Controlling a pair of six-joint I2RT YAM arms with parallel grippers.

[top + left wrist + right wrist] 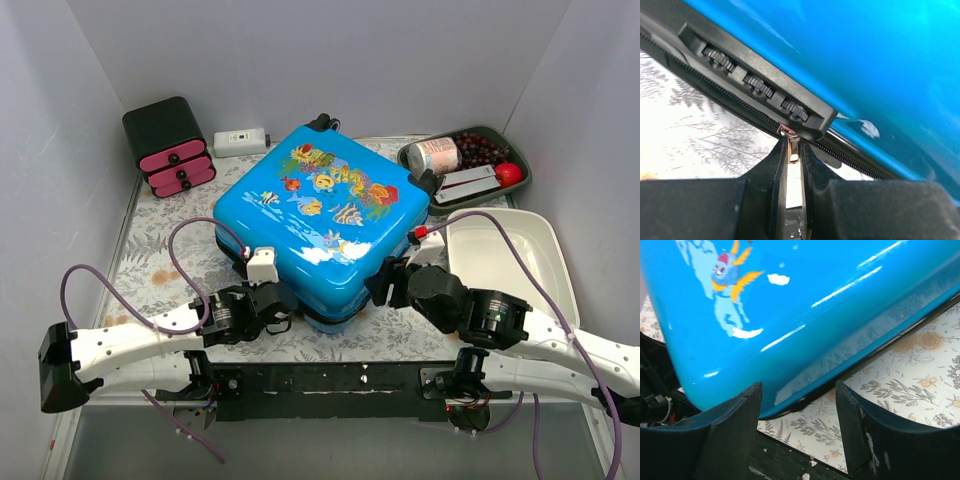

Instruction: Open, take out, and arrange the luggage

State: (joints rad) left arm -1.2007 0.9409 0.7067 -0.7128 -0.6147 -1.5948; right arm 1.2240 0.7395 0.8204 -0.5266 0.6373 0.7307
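Bright-blue and glossy, the luggage [320, 215] lies flat and closed at the middle of the table, its fish-printed lid facing up and one corner pointing toward the near edge. From above, the left gripper [283, 303] sits at the case's near-left side and the right gripper [385, 282] at its near-right side, but their tips are tucked against the dark seam and hard to read. The left wrist camera fills that gap: two black fingers [777, 165] are pinched together on a small metal zipper pull [793, 146], just under a black combination lock [765, 75] with three ribbed dials [756, 86], the zipper's black teeth running alongside. The right wrist camera shows its two black pads [735, 420] standing well apart, with the rounded lower edge of the blue shell in the gap between them; whether either pad touches the shell I cannot tell. Only the overhead view takes in the surroundings: a black box with pink drawers [168, 145] at the far left, a small white device [240, 141] beside it, a dark tray [490, 129] at the far right holding a can [433, 156], dark grapes [480, 148] and something red [508, 173], and an off-white tub [500, 260] just right of the case. A pale leaf-patterned cloth [150, 250] covers the table.
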